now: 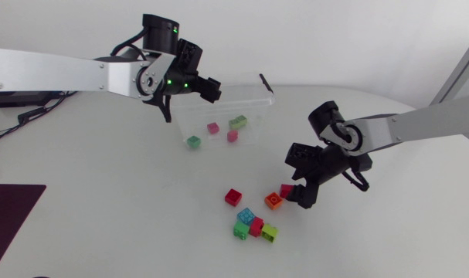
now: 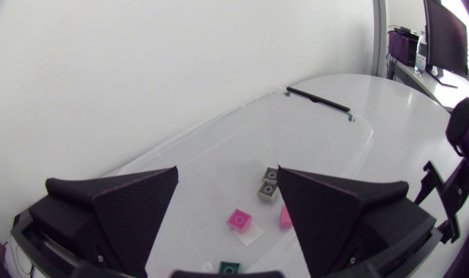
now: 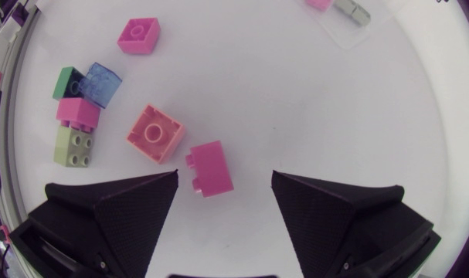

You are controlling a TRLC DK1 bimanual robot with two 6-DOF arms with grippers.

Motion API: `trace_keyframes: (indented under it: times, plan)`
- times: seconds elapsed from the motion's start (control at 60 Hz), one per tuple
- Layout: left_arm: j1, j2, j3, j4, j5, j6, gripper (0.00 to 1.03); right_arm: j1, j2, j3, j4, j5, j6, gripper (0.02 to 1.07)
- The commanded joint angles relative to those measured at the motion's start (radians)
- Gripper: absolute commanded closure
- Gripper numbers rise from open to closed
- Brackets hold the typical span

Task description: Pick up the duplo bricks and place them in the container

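Note:
My left gripper (image 1: 191, 96) hangs open and empty over the clear plastic container (image 1: 259, 94). In the left wrist view its fingers frame the container (image 2: 219, 131), which holds two pink bricks (image 2: 239, 221), an olive brick (image 2: 268, 184) and a green brick (image 2: 229, 268). My right gripper (image 1: 294, 194) is low over the table, open. A pink brick (image 3: 211, 168) lies on its side between its fingertips, nearer one finger, with neither touching it. An orange brick (image 3: 154, 133) sits just beyond it.
Loose bricks lie on the table in front of the container: a red one (image 1: 233, 196), a translucent blue one (image 1: 246, 215), a green one (image 1: 240, 230), another red one (image 1: 256, 226) and a lime one (image 1: 270, 232). A dark mat (image 1: 10, 220) covers the front left corner.

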State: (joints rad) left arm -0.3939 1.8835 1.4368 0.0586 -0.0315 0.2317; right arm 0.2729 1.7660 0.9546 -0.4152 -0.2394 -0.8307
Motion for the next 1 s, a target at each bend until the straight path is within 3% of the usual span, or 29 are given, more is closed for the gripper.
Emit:
trace_keyframes:
  times: [0.0, 0.083, 0.25, 0.35, 0.533, 0.717, 0.983]
  plan:
    - [0.006, -0.113, -0.076, 0.015, 0.022, -0.015, 0.04, 0.005, 0.036, 0.024, -0.027, -0.003, -0.056, 0.23]
    - [0.007, -0.184, -0.142, 0.0, 0.059, -0.008, 0.04, 0.012, 0.047, 0.026, -0.027, -0.001, -0.068, 0.35]
    - [0.001, -0.279, -0.248, -0.154, 0.168, 0.086, 0.04, 0.026, 0.05, 0.018, -0.027, 0.0, -0.081, 0.73]
    - [-0.022, -0.291, -0.291, -0.256, 0.209, 0.153, 0.04, 0.026, 0.046, 0.012, -0.027, -0.003, -0.073, 0.73]
    - [-0.085, -0.262, -0.368, -0.338, 0.212, 0.196, 0.04, 0.023, -0.042, -0.039, -0.02, -0.003, -0.041, 0.75]
    - [-0.161, -0.175, -0.375, -0.367, 0.203, 0.173, 0.04, -0.003, -0.169, -0.062, -0.048, -0.005, -0.002, 0.76]
    - [-0.278, -0.072, -0.328, -0.442, 0.124, 0.075, 0.06, -0.021, -0.287, -0.037, -0.082, -0.017, 0.059, 0.76]
